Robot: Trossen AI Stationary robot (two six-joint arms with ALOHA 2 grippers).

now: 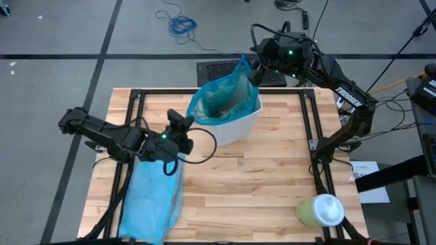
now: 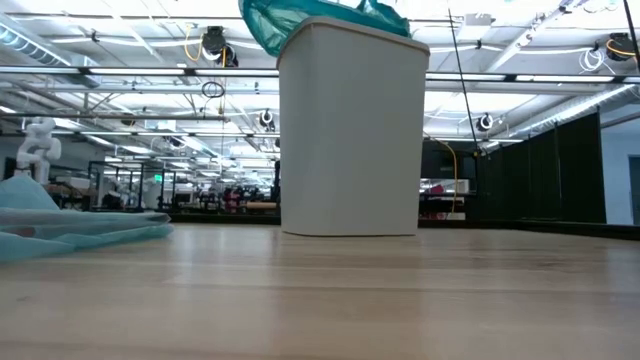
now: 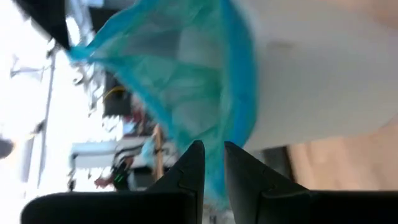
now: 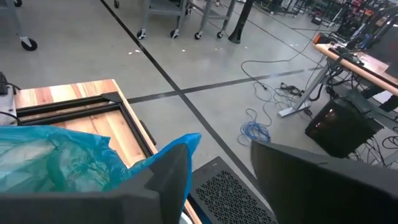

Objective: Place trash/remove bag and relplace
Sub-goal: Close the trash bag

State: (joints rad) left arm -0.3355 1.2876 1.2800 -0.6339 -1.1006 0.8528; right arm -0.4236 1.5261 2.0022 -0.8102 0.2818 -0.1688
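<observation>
The white bin (image 1: 238, 122) stands upright at the table's far middle, lined with the teal-green bag (image 1: 221, 99). Brown trash (image 1: 221, 107) shows inside the bag. My right gripper (image 1: 253, 71) is open beyond the bin's far right corner, where the bag's blue edge (image 1: 242, 64) rises to a peak. My left gripper (image 1: 185, 126) is at the bin's left rim, its fingers a narrow gap apart (image 3: 214, 155) with the bag's rim (image 3: 239, 93) running down into that gap. A pale sky-blue bag (image 1: 153, 197) lies flat at the near left. My left gripper has the bag's teal rim (image 3: 216, 183) showing in the narrow gap between its fingertips; I cannot tell whether the fingers touch it. My right gripper has the bag's blue edge (image 4: 189, 144) lying up against one finger (image 4: 165, 177), drawn up to a point there above the bin; the other finger (image 4: 298, 180) stands well apart and bare.
A pale-green container with a white top (image 1: 320, 209) lies at the near right corner. Black frame rails (image 1: 136, 102) run along the table's left and right sides. Bare wood lies between the bin and the near edge. A black grille (image 4: 230, 193) sits on the floor beyond the table.
</observation>
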